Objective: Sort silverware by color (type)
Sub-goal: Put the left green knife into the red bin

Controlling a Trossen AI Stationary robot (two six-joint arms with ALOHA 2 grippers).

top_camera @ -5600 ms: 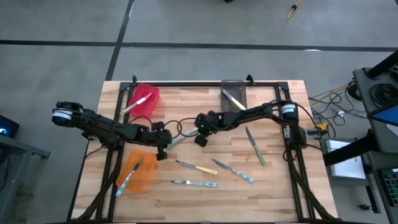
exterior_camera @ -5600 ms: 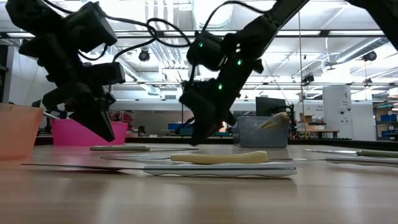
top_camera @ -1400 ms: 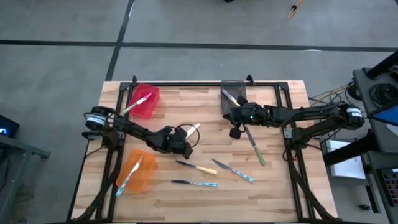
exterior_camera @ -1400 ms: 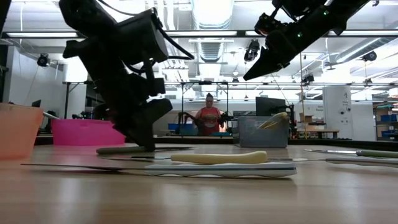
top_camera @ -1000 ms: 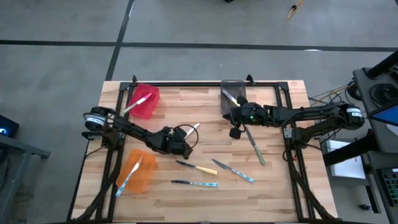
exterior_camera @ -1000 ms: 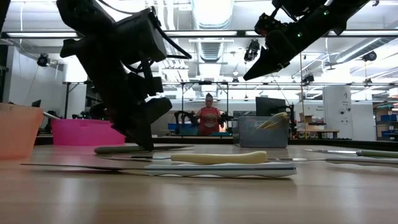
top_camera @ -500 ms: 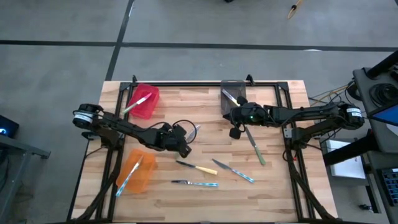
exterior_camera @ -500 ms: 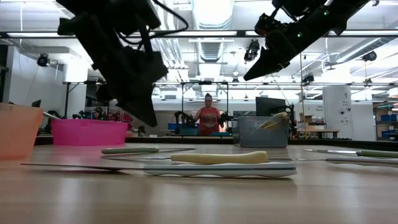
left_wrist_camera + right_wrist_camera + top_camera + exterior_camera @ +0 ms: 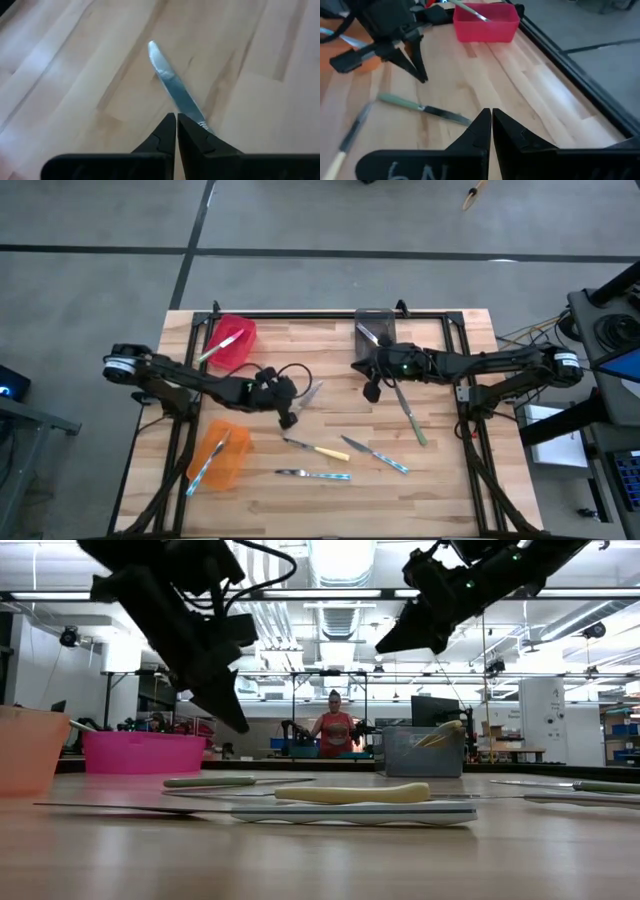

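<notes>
- Left pincer (image 9: 288, 420) hangs above mid-table, fingers pressed together, holding nothing; low view shows it (image 9: 232, 720) raised off the wood.
- Green-handled knife (image 9: 305, 394) lies flat on the table (image 9: 440, 480) just beside the left pincer; left wrist view shows its blade (image 9: 172, 85) running under the shut fingertips (image 9: 169, 125).
- Right pincer (image 9: 369, 392) hovers in front of the grey bin (image 9: 375, 320), fingers pressed together and empty; it sits high in the low view (image 9: 385, 645).
- Right wrist view: shut tips (image 9: 490, 117), the green knife (image 9: 422, 108) on the wood beyond, the left pincer (image 9: 421, 76) above it.
- Second green knife (image 9: 409, 415) lies right of centre, near the right pincer.
- Yellow knife (image 9: 316, 449), blue knife (image 9: 378, 455) and another blue knife (image 9: 315, 475) lie near the front edge, apart from each other.
- Red bin (image 9: 236, 345) at back left holds one knife; its colour is hard to tell.
- Orange bin (image 9: 232, 465) at front left holds one knife, blue-handled.
- Grey bin holds one knife with a pale handle.
- Person (image 9: 336, 727) stands in the room far behind the table.
</notes>
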